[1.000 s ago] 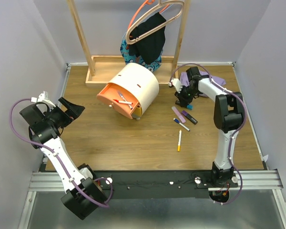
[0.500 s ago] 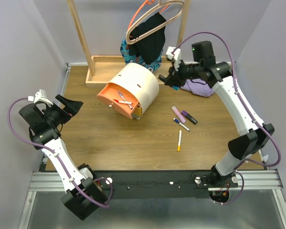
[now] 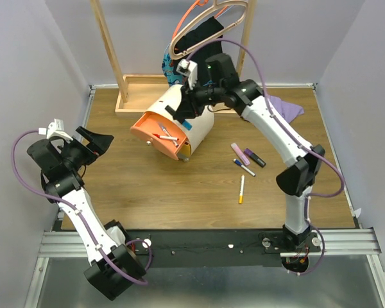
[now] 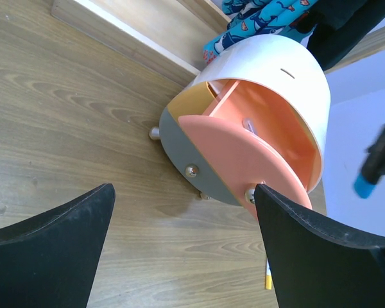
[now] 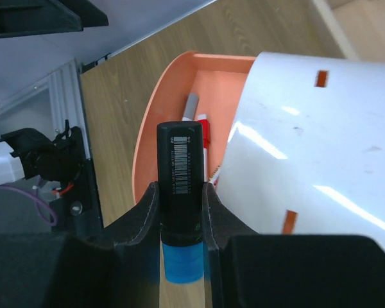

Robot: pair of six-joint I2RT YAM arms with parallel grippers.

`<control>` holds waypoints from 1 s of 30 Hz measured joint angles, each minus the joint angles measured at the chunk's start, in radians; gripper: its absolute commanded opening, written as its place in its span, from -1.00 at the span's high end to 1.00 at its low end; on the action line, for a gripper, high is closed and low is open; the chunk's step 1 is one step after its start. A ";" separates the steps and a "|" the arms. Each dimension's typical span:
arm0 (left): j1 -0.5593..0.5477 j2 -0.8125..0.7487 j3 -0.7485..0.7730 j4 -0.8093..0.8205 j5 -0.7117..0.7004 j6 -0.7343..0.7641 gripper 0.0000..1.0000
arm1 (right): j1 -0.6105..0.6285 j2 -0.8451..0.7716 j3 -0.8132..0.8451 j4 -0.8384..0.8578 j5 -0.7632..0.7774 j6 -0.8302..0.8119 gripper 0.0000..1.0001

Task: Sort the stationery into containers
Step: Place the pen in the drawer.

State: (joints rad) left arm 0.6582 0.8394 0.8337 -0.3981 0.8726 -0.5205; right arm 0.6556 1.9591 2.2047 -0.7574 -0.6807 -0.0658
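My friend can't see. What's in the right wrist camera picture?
The right gripper pinches a black marker with a blue cap between its two fingers, over the open orange drawer of a white round chest. A grey pen and a red-capped pen lie in the drawer.

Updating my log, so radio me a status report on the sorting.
Right gripper shut on black blue-capped marker, above open orange drawer. Left gripper open, empty, at left. Loose pens on table; nothing blocking drawer.

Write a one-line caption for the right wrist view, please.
Right gripper holds a black marker with a blue end over the open orange drawer of the cream chest.
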 measured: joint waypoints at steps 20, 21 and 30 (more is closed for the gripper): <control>-0.006 -0.036 -0.019 -0.032 0.000 0.007 -0.97 | 0.102 0.112 0.046 0.032 0.076 0.148 -0.02; -0.006 -0.036 -0.019 -0.031 0.000 0.006 -0.97 | 0.103 0.112 0.046 0.031 0.082 0.149 -0.02; -0.006 -0.026 -0.024 -0.009 0.000 -0.003 -0.97 | 0.102 0.019 -0.075 0.039 0.166 0.087 -0.03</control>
State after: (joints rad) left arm 0.6518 0.8131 0.8097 -0.4072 0.8726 -0.5240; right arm 0.7578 1.9785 2.1300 -0.7189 -0.5152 0.0216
